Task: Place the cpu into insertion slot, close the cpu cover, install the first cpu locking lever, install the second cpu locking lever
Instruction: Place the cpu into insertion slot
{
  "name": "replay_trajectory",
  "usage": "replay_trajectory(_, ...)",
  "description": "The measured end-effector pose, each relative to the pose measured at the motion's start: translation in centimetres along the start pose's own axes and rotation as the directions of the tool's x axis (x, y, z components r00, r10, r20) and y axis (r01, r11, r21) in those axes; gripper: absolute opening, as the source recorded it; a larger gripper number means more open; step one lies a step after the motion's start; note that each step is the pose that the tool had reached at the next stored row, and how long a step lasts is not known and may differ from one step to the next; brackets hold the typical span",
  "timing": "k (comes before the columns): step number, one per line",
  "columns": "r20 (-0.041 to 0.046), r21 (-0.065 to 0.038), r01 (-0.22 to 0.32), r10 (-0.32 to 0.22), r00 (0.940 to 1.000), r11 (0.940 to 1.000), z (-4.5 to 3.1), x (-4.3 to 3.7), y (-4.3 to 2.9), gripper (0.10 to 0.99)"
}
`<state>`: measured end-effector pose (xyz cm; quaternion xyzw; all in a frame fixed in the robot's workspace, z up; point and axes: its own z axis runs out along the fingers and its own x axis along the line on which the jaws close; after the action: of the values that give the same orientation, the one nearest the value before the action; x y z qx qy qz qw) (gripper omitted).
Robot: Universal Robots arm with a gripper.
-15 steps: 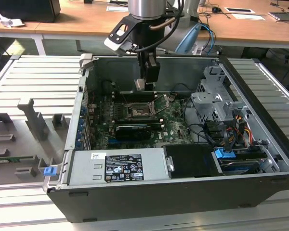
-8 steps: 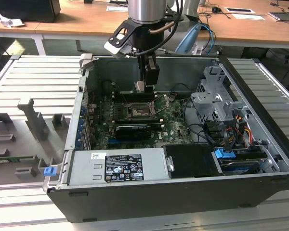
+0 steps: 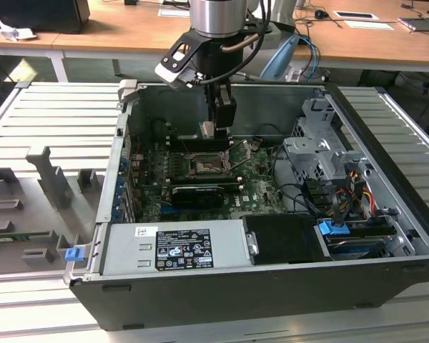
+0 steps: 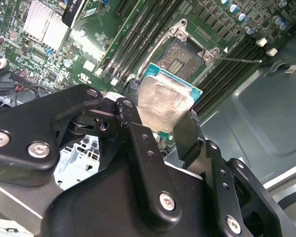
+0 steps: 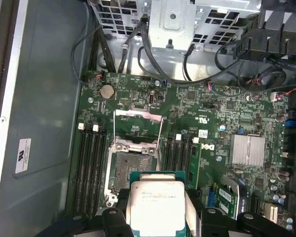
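Note:
The cpu (image 5: 157, 198), a pale silvery square chip on a green board, is held by its edges in my gripper (image 5: 158, 210), which is shut on it. It hangs above the motherboard, a little off to one side of the insertion slot (image 5: 130, 168). The slot is a dark square socket with a silver rim, and nothing lies in it. The cpu cover (image 5: 138, 113) stands swung open at the socket's far end. A thin locking lever (image 4: 241, 60) sticks out beside the socket. In the exterior view the cpu (image 3: 207, 129) hovers just behind the insertion slot (image 3: 204, 166).
Long black memory slots (image 5: 89, 168) flank the socket on both sides. A black card (image 3: 197, 193) lies in front of it. The power supply (image 3: 175, 246) fills the case front; the drive cage (image 3: 322, 153) and cables (image 3: 300, 193) crowd the exterior view's right. A finned heatsink (image 5: 246, 150) sits nearby.

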<state>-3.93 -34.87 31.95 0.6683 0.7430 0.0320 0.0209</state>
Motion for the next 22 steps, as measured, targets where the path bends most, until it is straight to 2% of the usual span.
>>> replay_trajectory(6, 0.0002, 0.0, -0.003, 0.003, 1.0, 1.0, 0.28, 0.0, -0.02, 0.529)
replay_trajectory(19, -0.0007, 0.0, -0.004, 0.004, 1.0, 1.0, 1.48, -0.02, -0.11, 0.529)
replay_trajectory(20, -0.0004, 0.0, -0.007, 0.007, 1.0, 1.0, 1.59, -0.02, -0.12, 0.529)
replay_trajectory(22, 0.0032, -0.001, -0.055, 0.055, 0.9985, 0.9985, 1.8, -0.02, -0.13, 0.529)
